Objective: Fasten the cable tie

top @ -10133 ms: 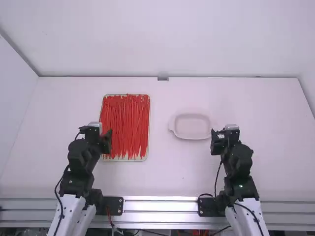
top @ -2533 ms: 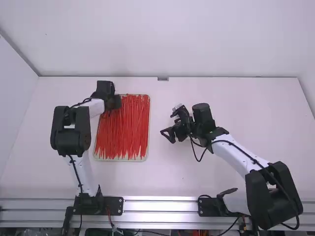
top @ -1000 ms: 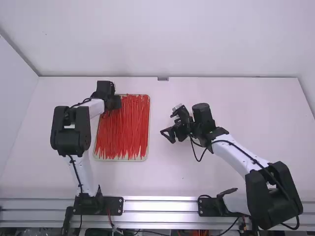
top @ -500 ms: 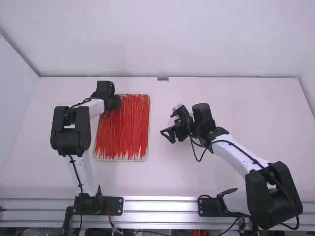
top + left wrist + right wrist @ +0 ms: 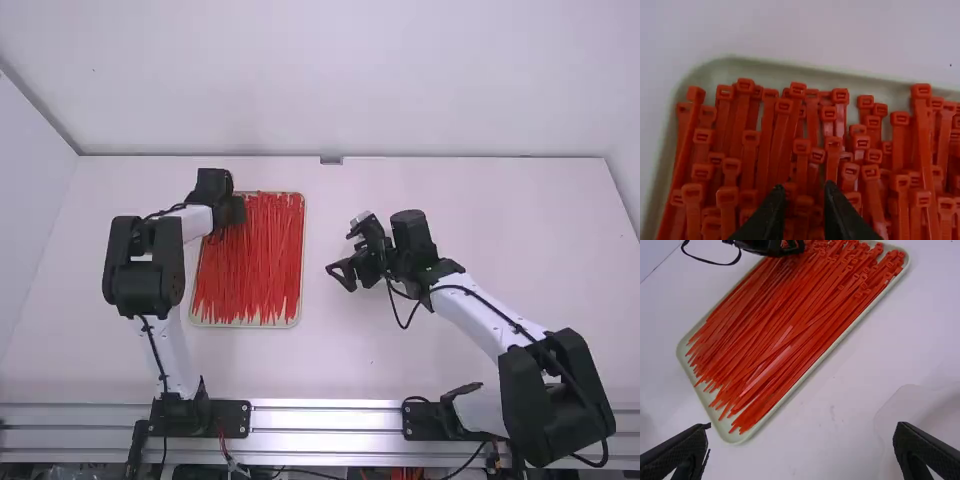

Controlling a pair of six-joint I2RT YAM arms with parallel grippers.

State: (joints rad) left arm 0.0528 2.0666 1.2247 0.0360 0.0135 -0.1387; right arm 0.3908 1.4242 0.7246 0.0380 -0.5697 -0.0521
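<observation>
— Where did the cable ties (image 5: 250, 258) lie?

— Heaped lengthwise in the tray (image 5: 300, 262), red, several layers deep. Their square heads were bunched at the tray's far end and their thin tails pointed at its near end.

— How would one of them handle?

— My judgement: very light, springy nylon, slick to the touch. It would bend readily along its length but resist crushing at the head. In so dense a heap, lifting one would likely drag its neighbours along. The best hold looked to be just behind the head, where the strap is stiffest. That would leave the tail free for threading.

— And the left pincer (image 5: 802, 192)?

— It was down among the heads at the tray's far corner, the one on the left arm's side. Its fingers (image 5: 774, 207) stood a narrow gap apart, straddling a head or two. Whether the pads already touched one tie, I could not tell; the heap hid the contact.

— The right one?

— The right pincer (image 5: 345, 270) hung above the worktop (image 5: 500, 200), just off the tray's long edge on the right arm's side. It was spread wide with nothing in it and faced the tray. A pale translucent dish (image 5: 930, 400) sat on the side of it away from the tray.

— So fastening had not begun?

— Not by my reading; no tie had left the tray.
</observation>
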